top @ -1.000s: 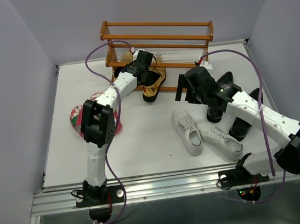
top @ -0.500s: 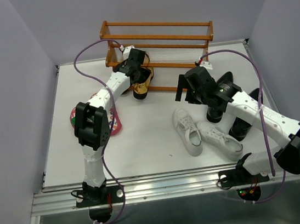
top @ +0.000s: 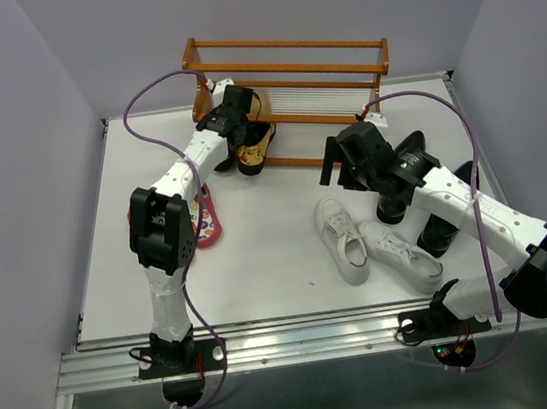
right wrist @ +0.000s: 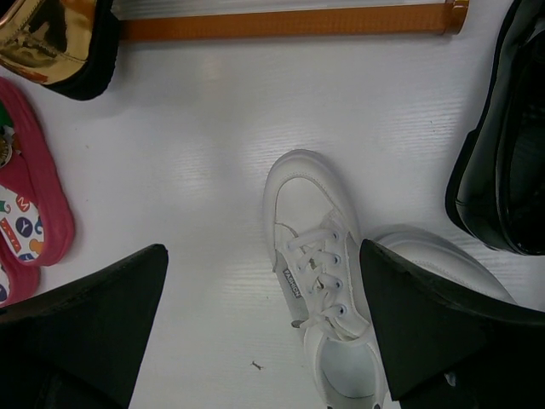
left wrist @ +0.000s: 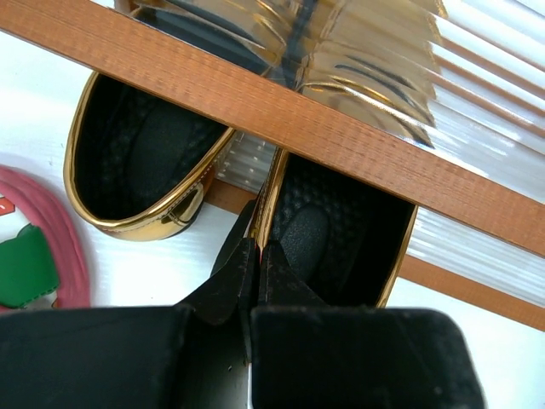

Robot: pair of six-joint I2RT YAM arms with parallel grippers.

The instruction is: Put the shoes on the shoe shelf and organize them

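The orange-brown shoe shelf [top: 285, 62] stands at the back of the table. Two gold loafers [top: 259, 152] lie side by side with their toes on its lower tier and their heels past the front rail. My left gripper [top: 242, 138] is shut on the inner side wall of the right loafer [left wrist: 341, 230]; the other loafer [left wrist: 140, 149] lies just left of it. My right gripper [top: 335, 171] is open and empty above the two white sneakers [top: 344, 241]. One sneaker [right wrist: 315, 247] shows between its fingers [right wrist: 85, 324].
Pink flip-flops [top: 205, 219] lie left of centre, beside the left arm. Black boots [top: 437, 223] stand at the right, partly hidden by the right arm. The shelf's upper rail [left wrist: 281, 102] crosses above the loafers.
My left gripper has carried the gold loafer left and back, setting its toe on the lower tier beside the other loafer. The right arm has not moved.
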